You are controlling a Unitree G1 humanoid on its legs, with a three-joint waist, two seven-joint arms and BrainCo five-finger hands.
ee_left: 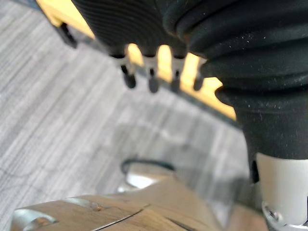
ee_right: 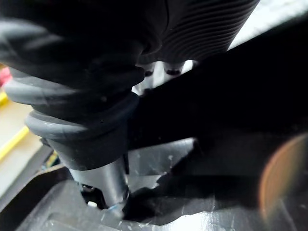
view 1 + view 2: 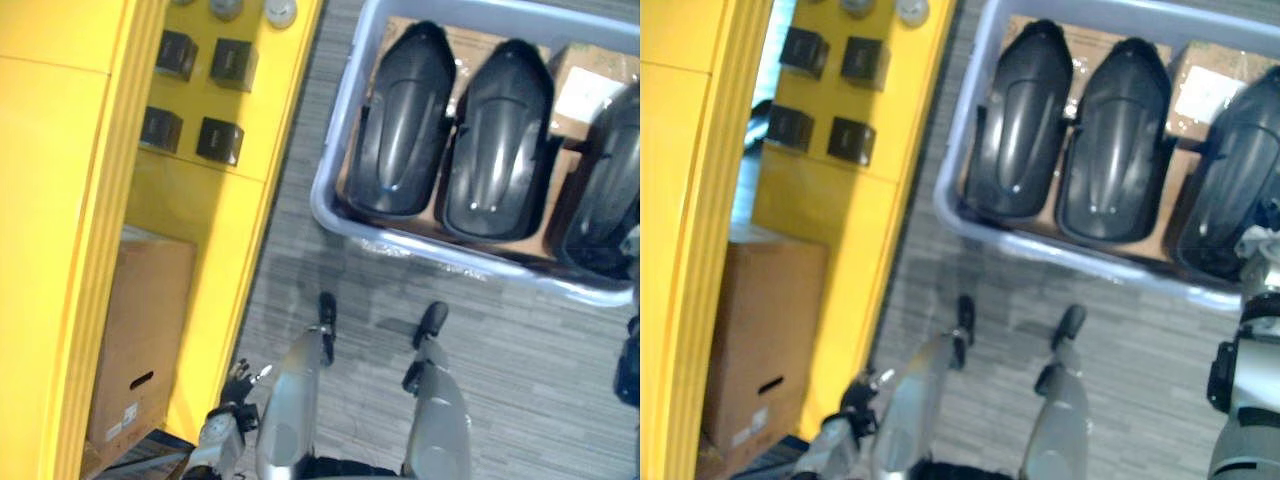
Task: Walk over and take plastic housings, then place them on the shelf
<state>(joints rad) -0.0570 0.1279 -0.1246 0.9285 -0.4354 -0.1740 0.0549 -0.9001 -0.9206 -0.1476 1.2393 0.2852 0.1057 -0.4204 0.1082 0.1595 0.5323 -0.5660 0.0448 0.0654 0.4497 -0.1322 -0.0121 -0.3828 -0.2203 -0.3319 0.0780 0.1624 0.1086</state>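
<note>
Loosely, the fingers point(image 1: 152, 83) of my left hand point(image 1: 139, 29) hung straight and relaxed with nothing in them, their dark tips over the grey floor point(image 1: 53, 120) at my side, close to the foot of the yellow shelf point(image 3: 60, 200). My right hand point(image 2: 192, 29) was reached out over the near right corner of the grey bin point(image 3: 330, 190), pressed close against the rightmost housing point(image 2: 240, 120), whose black shell hid most of the hand; I could not tell whether that hand had closed on it or merely lay beside it. That housing lay in the bin with the other two plastic housings, the left one point(image 3: 402, 125) and the middle one point(image 3: 497, 140), all three side by side and lengthwise, resting on cardboard point(image 3: 1210, 85). The bin stood on the floor ahead of me, just right of the shelf. On the shelf, small black boxes point(image 3: 220, 140) sat in pairs on a lower level, and a brown cardboard box point(image 3: 140, 340) stood on the same one.
</note>
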